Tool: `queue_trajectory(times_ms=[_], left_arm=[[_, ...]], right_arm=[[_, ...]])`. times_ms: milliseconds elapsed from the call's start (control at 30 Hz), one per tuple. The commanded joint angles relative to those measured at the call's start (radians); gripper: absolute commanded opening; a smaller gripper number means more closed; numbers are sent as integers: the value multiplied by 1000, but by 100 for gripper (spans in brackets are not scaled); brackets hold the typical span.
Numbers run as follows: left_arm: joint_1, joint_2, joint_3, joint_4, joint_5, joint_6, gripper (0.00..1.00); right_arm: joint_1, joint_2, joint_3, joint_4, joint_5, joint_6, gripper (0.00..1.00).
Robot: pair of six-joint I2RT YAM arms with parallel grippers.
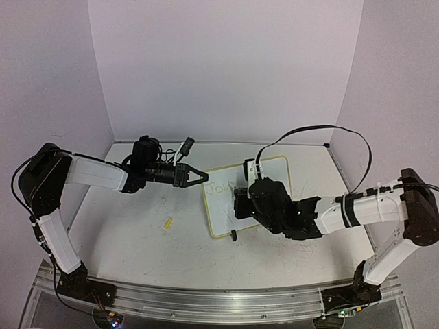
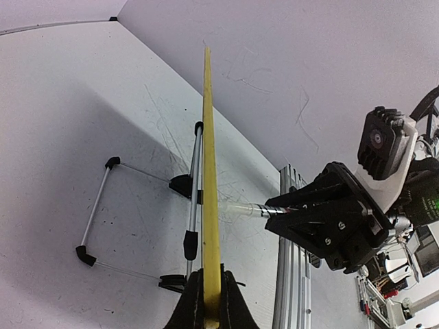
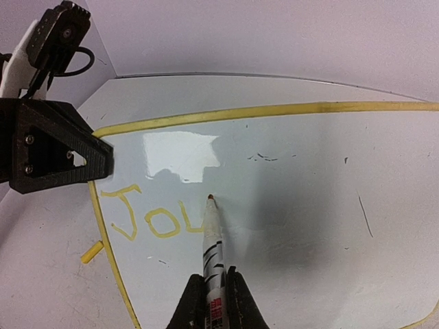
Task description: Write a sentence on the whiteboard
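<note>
Right wrist: your right gripper clamps the pen, tip on the whiteboard. Left gripper pinches its rim.

Left hand on whiteboard edge; right hand above

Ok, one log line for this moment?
left gripper: shut on whiteboard rim | right gripper: shut on pen | tip: at whiteboard | sentence: just begun
</note>
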Motion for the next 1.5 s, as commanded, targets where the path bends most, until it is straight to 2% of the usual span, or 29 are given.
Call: queue_trajectory(times_ms=[0,833,1467], left_arm=[[-3,-21,-10,-8,51,-24,0],[-3,-21,-9,-8,48,-24,0],[-3,-22,-12,-8,48,-23,0]], right_arm=[[5,-5,5,-24,13,21,0],[46,-30,-53,-66,10,100,0],[70,57,50,-36,-18,65,0]])
